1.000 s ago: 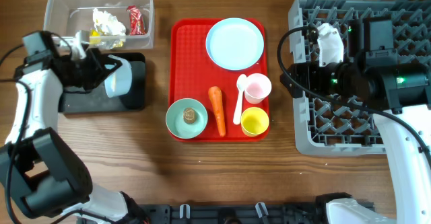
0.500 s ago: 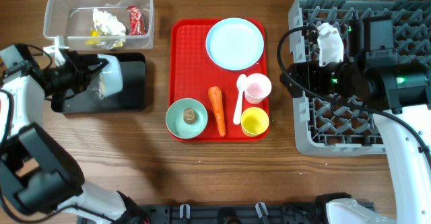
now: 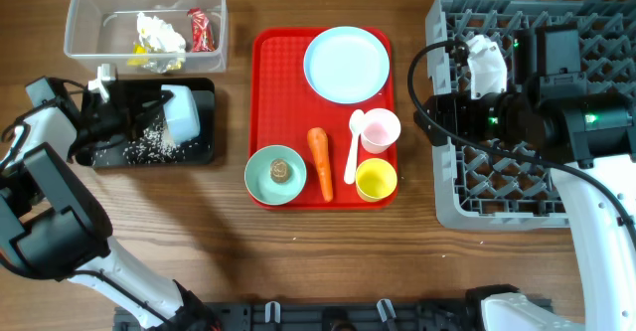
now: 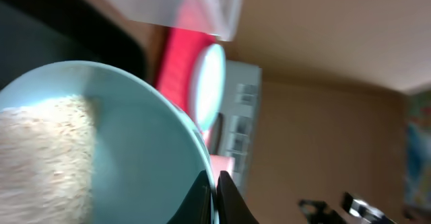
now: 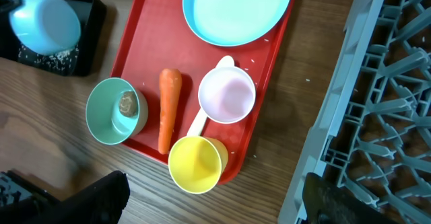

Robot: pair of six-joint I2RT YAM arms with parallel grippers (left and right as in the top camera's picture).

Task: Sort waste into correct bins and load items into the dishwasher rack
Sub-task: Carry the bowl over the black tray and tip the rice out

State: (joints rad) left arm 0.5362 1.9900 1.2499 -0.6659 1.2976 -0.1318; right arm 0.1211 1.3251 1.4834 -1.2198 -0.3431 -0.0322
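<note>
Pale blue bowl [image 3: 183, 113] lies tipped over the black tray [image 3: 204, 154] at the table's [image 3: 328, 256] left edge, left gripper [image 4: 214, 196] clamped on its rim. The clear tub [image 3: 75, 28] sits just behind, holding tissue [image 3: 159, 31] and a red wrapper [image 3: 200, 29]. White rice [image 3: 149, 144] clings inside the bowl and speckles the tray. Red tray [image 3: 283, 82] count: one plate [image 3: 346, 65], one pink cup [image 3: 380, 129], one yellow cup [image 3: 376, 180], one spoon [image 3: 354, 144], one carrot [image 3: 320, 162], one second bowl [image 3: 260, 172] with a brown lump [image 3: 280, 170]. Nothing in the rack [image 3: 467, 197], the right arm [image 3: 556, 122] lying across it. Right gripper [image 5: 215, 183] shows jaws wide apart, empty.
</note>
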